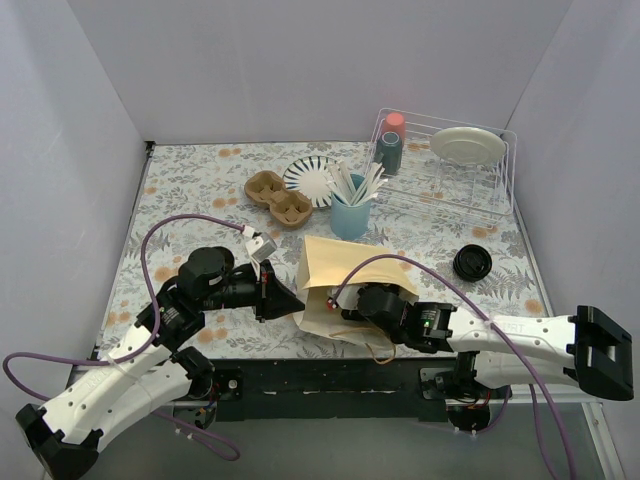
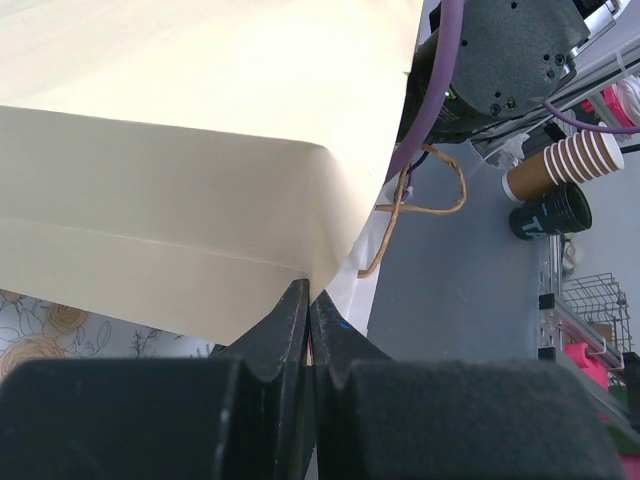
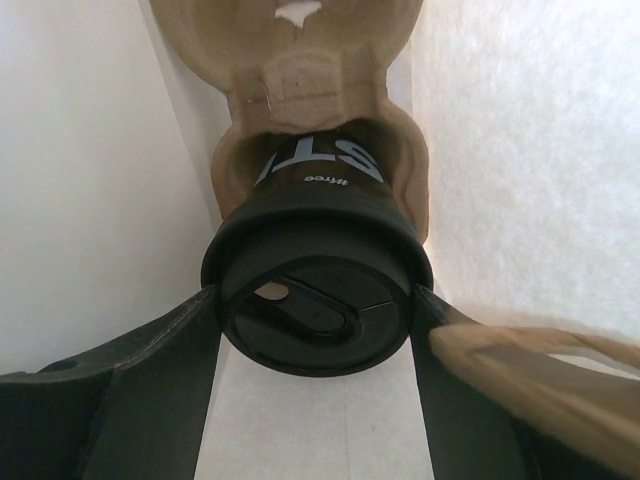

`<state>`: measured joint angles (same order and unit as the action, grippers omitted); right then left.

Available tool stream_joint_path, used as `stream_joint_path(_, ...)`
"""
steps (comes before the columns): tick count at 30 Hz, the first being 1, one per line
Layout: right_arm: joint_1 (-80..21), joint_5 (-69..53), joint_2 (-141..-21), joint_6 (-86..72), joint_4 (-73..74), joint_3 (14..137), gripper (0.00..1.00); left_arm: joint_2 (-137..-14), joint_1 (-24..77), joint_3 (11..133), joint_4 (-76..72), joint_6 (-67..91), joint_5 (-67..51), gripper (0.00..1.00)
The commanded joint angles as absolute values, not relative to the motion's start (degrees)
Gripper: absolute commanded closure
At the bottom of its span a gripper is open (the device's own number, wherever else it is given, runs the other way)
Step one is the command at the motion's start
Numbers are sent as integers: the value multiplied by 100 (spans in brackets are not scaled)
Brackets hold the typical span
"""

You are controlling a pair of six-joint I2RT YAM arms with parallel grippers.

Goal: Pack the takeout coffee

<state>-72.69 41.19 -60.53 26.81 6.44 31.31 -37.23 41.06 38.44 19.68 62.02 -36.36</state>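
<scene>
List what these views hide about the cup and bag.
- Top view: the cup and right gripper are hidden inside the bag.
- Right wrist: the carrier has its far end cut off by the top edge, and its rim covers part of the cup's print.
- Left wrist: the bag's own wall hides its inside; the left gripper pinches its edge.

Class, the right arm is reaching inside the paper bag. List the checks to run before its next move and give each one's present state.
1. Verify left gripper pinches paper bag edge: ok.
2. Verify coffee cup sits in pulp carrier: ok.
3. Verify lid is fitted: ok.
4. Verify right gripper is closed on lid: ok.
5. Verify bag handle is clear of right gripper: cannot tell.
</scene>
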Motion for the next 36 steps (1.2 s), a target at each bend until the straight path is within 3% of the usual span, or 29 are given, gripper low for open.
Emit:
stream_joint_path(1, -7075, 4245, -6293, 2487, 818, 3173, 65, -3604, 4131, 3850, 1916, 6311, -3929, 100)
stream_joint_path(7, -7058, 4271, -6275, 2523, 764, 3348, 73, -3630, 4131, 3850, 1916, 6311, -3911, 100)
stream_joint_path(36, -6495, 3929, -6970, 2470, 308, 3604, 68, -3718, 4131, 3867, 1907, 6267, -3885, 100)
